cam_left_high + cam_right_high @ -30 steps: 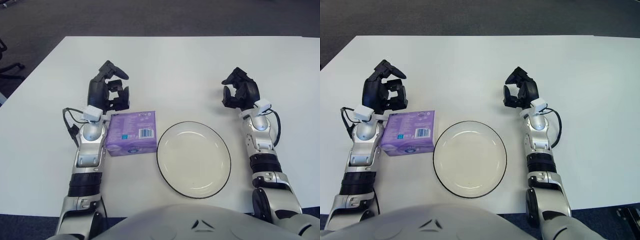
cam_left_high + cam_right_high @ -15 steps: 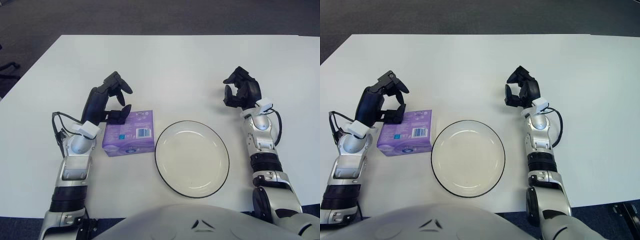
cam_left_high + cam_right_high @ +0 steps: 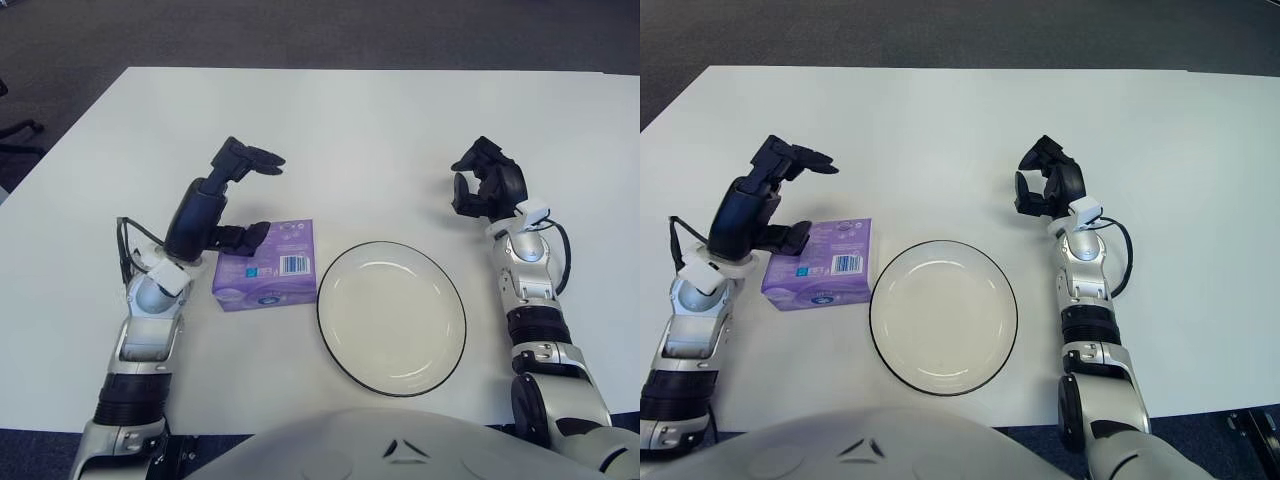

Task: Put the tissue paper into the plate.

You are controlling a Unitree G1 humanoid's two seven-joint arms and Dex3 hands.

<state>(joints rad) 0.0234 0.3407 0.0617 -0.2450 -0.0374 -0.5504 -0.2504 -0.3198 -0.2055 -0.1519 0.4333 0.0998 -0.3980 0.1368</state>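
Left hand (image 3: pixel 222 200) spread open over purple tissue pack (image 3: pixel 265 265), holding nothing, white plate (image 3: pixel 391 317) beside it

One tissue pack (image 3: pixel 267 265), one plate (image 3: pixel 391 317), one table (image 3: pixel 360 130), two hands: left hand (image 3: pixel 222 200), right hand (image 3: pixel 482 182).

Both eye views: bright, even overhead illumination. The white rectangular bench (image 3: pixel 380 130) reads nearly uniform, with only soft, short shadows beneath the left hand (image 3: pixel 222 200) and beside the purple tissue paper packet (image 3: pixel 268 266). The round white plate with a dark rim (image 3: pixel 391 317) shows faint curved highlights along its inner edge. Focus is sharp throughout. The dark carpeted floor (image 3: pixel 300 30) beyond the bench is dim.
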